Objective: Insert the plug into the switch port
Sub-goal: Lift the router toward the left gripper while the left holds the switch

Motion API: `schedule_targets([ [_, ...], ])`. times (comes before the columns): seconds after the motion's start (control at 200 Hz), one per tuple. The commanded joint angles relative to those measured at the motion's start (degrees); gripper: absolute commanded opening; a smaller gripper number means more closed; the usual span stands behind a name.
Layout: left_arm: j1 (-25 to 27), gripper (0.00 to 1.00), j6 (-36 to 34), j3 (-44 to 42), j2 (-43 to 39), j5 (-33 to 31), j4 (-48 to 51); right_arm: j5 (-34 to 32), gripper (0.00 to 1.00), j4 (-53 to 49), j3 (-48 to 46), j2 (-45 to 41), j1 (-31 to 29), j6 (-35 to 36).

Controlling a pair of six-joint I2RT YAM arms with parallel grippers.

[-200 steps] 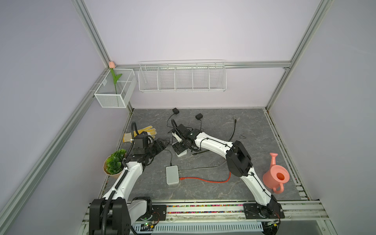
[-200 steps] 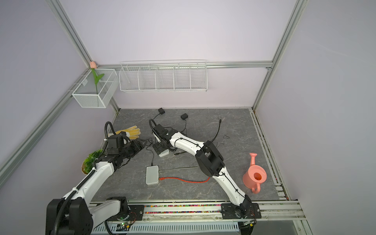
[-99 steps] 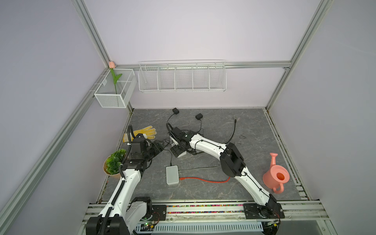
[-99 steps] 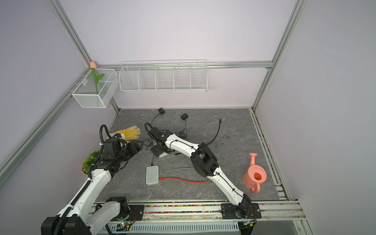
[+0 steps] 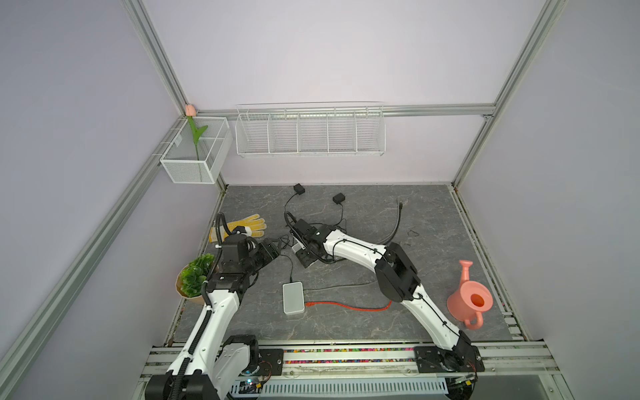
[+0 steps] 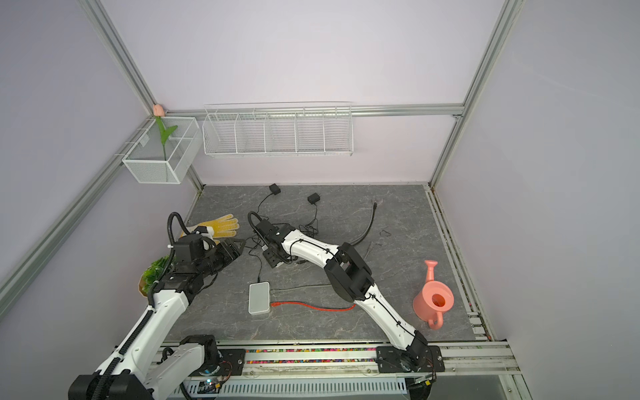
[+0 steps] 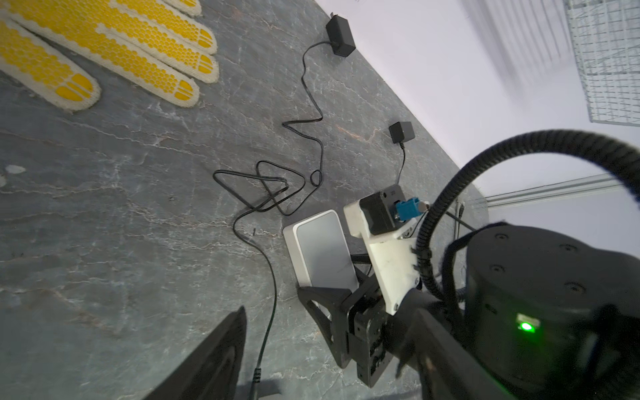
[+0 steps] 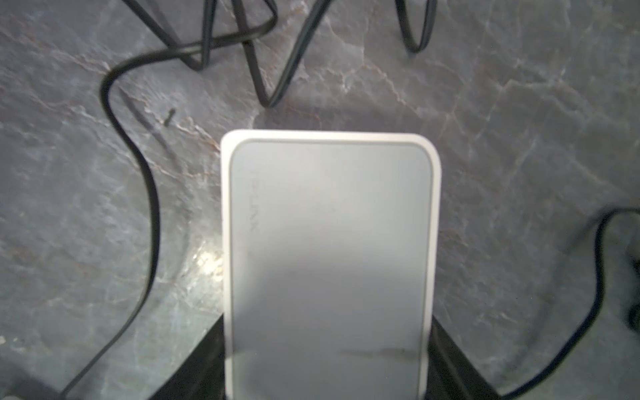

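At the left of the desk (image 5: pixel 363 332), beside the glove (image 5: pixel 242 227), the left gripper (image 5: pixel 274 247) is hovering low. Its fingers (image 7: pixel 214 356) are spread wide, with nothing between them. Toward the front, a second switch (image 5: pixel 293 298) is lying apart, with a red cable (image 5: pixel 346 306) running to its side.

The left gripper is pointing rightward at the switch (image 7: pixel 322 252), which is lying just past a black lead (image 8: pixel 152 207) that is snaking over the desk. The right gripper (image 5: pixel 305 257) is reaching across from the right onto that switch. In the right wrist view its fingers (image 8: pixel 194 374) are sitting flush against both long sides, so they appear to be pinching it across its width.

The switch's long axis is running straight out from the right wrist. Its port face is not showing in any view.

Just right of the switch, under the right forearm, a small dark cable end is lying on the desk. I am taking it for the plug (image 6: pixel 300 263), though it is too small to be sure. If so, the plug is lying on the far side of the switch from the free left fingers and nearer the occupied right arm. Fetching it would mean the left gripper reaching past the switch.
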State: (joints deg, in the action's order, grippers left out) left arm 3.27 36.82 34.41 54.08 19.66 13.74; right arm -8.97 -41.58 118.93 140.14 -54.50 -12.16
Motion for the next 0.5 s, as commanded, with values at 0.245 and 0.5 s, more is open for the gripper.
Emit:
schedule_targets([
  [0.245, 2.43, 0.76, 0.06, -3.71, -2.43, 10.82, -10.05, 4.57, 0.2, 27.15, -32.57, -22.69, 1.41, -3.17],
  [0.5, 9.83, 0.76, -0.97, -2.67, -3.02, 7.15, -9.64, 4.73, 0.16, 41.28, -44.37, -31.83, 1.42, -7.41],
])
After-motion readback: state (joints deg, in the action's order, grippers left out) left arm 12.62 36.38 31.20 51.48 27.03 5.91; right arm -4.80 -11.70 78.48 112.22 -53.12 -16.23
